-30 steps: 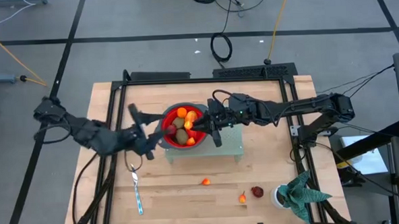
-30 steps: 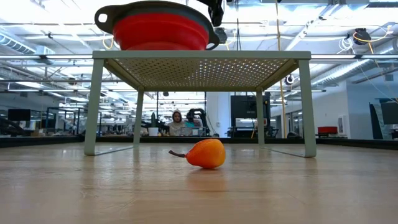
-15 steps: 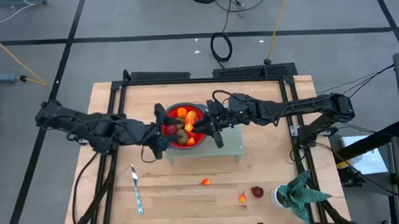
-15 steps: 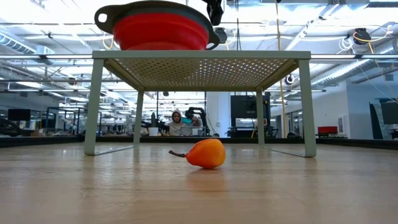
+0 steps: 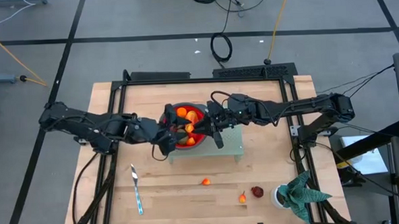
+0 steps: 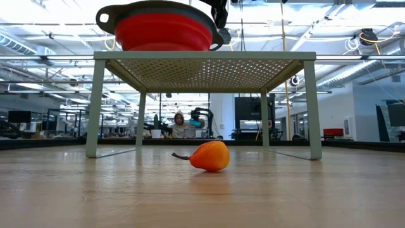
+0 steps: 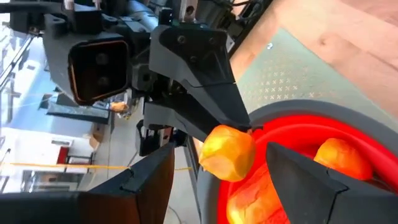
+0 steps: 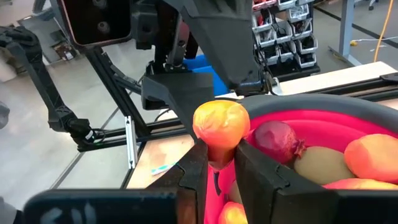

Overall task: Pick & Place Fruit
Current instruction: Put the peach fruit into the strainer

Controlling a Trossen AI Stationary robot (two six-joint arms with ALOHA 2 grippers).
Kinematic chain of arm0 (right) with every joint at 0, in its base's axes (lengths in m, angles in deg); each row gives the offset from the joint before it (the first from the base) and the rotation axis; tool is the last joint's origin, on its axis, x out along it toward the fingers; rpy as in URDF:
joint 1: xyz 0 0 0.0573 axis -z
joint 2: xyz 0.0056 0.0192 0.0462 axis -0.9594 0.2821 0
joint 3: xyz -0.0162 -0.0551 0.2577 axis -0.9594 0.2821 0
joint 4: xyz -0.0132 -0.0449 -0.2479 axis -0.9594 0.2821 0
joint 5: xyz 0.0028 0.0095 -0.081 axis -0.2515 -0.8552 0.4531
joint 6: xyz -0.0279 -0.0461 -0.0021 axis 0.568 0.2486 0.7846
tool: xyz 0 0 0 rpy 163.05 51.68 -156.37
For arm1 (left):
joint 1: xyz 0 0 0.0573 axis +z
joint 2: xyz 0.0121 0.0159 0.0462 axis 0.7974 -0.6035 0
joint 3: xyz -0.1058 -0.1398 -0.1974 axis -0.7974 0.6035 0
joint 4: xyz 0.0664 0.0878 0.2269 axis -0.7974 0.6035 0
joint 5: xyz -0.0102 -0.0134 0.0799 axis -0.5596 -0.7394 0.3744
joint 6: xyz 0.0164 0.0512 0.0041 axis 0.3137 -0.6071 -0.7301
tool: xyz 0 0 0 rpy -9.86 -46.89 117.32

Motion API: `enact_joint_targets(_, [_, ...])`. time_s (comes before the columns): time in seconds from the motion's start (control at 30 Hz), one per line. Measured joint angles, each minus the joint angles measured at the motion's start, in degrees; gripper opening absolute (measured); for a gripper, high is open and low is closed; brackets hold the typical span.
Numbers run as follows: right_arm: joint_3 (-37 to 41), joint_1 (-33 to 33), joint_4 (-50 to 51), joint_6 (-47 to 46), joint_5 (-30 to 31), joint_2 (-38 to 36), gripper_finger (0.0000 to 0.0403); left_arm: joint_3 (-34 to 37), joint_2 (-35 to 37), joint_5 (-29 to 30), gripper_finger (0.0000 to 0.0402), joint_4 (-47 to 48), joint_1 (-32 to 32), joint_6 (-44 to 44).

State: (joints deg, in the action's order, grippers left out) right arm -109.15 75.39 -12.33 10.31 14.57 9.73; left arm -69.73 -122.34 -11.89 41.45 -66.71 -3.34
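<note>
Your right end effector (image 8: 219, 163) pinches a small orange fruit (image 8: 221, 124) just above the middle of the red bowl (image 5: 187, 142), which sits on a perforated pale green stand (image 6: 202, 62) at mid-desk. Your left end effector (image 7: 217, 180) faces it from the bowl's other side, fingers spread, with that fruit between them but not touching. Room over the bowl is tight, since both arms crowd its rim. Inside the bowl lie orange pieces, a dark red one (image 8: 275, 140) and a kiwi (image 8: 318, 165). The front of the desk (image 5: 183, 197) is roomier: one orange piece (image 5: 206, 182), another (image 5: 242, 198) beside a dark red fruit (image 5: 257, 191), a knife (image 5: 136, 189) and a potted plant (image 5: 296, 195). Only the low view shows the gap beneath the stand, with an orange fruit lying in front of it.
</note>
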Motion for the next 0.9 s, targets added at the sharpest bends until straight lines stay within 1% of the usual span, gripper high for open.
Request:
enact_joint_targets(0.23, [0.0,0.0,-0.1,0.0,0.0,0.0,0.0061,0.0,-0.5,-5.1,0.0253,0.2,2.3,-1.5])
enact_joint_targets(0.43, [0.0,0.0,-0.1,0.0,0.1,0.0,0.0061,0.0,-1.9,-5.2,0.0253,0.8,3.9,-2.8])
enact_joint_targets(0.9, [0.0,0.0,1.2,0.0,0.4,0.0,0.0061,0.0,-2.2,-5.2,0.0252,-0.7,2.8,-5.2])
